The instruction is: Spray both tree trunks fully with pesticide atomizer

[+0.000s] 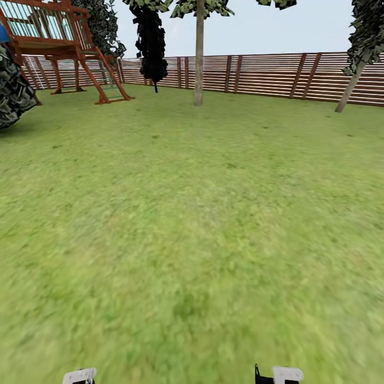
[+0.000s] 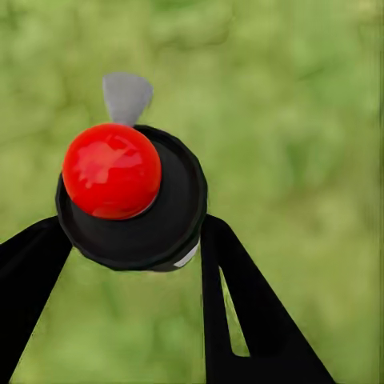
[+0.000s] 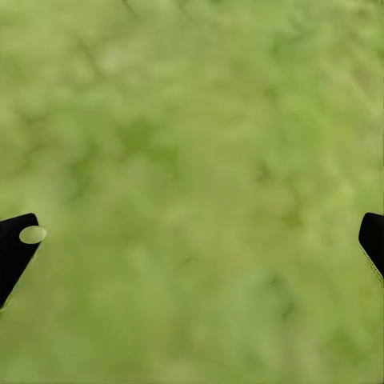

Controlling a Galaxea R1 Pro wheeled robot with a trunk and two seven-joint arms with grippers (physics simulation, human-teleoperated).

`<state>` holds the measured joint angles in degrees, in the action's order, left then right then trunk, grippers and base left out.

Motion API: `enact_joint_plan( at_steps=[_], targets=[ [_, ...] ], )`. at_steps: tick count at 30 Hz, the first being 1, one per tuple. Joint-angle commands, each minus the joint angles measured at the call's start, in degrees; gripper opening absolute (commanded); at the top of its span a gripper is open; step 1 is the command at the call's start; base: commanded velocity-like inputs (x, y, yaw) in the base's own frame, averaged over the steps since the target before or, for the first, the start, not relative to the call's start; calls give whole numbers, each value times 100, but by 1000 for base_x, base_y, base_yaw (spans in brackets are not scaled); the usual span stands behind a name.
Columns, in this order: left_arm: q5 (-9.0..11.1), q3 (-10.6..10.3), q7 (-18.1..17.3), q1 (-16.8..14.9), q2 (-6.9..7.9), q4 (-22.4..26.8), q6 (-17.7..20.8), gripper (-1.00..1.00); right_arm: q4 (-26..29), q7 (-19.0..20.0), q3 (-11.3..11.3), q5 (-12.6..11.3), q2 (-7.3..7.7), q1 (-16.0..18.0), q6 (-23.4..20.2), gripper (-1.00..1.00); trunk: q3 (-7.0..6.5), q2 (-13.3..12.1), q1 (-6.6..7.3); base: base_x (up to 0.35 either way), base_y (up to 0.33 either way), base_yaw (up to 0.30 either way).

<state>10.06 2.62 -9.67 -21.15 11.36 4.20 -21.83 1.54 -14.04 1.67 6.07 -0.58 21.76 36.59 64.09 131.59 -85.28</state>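
grass (image 1: 192,224) spreads out ahead as a wide, blotchy green floor, soft and blurred near the robot. at its far edge runs a brown fence (image 1: 266,74) of thin horizontal slats with slanted posts. a straight tree trunk (image 1: 199,53), smooth and beige-grey, stands before the fence, its mottled leafy crown cut off by the frame. a second trunk (image 1: 349,88) leans at the right under dark foliage. a narrow black-green conifer (image 1: 151,42) hangs left of the straight trunk, and a reddish-brown wooden play frame (image 1: 64,48) with a ladder stands further left. a dark leafy bush (image 1: 13,90) bulges at the left edge.

in the left wrist view the left tool (image 2: 132,240) has its two black tapered fingers closed against the pesticide atomizer (image 2: 132,196), seen from its end: a round matte black body, a glossy red ball cap and a small grey tab beyond it. no writing can be read on it.

the right tool (image 3: 196,240) is spread wide over bare grass and holds nothing, its black fingertips just at the picture's sides.
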Motion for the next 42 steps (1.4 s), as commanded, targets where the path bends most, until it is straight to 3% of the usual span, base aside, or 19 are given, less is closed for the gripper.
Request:
enact_joint_plan(
  at_steps=[1,42],
  targets=[
    [56,28,-60,-3,4,-7,-5,-100,-4,-46,18,61,0,2,6,100,4,1,-3,339,0,0],
    [48,28,-53,-3,12,-7,5,-100,13,-52,26,27,8,4,14,100,4,1,-3,339,0,0]
  ],
)
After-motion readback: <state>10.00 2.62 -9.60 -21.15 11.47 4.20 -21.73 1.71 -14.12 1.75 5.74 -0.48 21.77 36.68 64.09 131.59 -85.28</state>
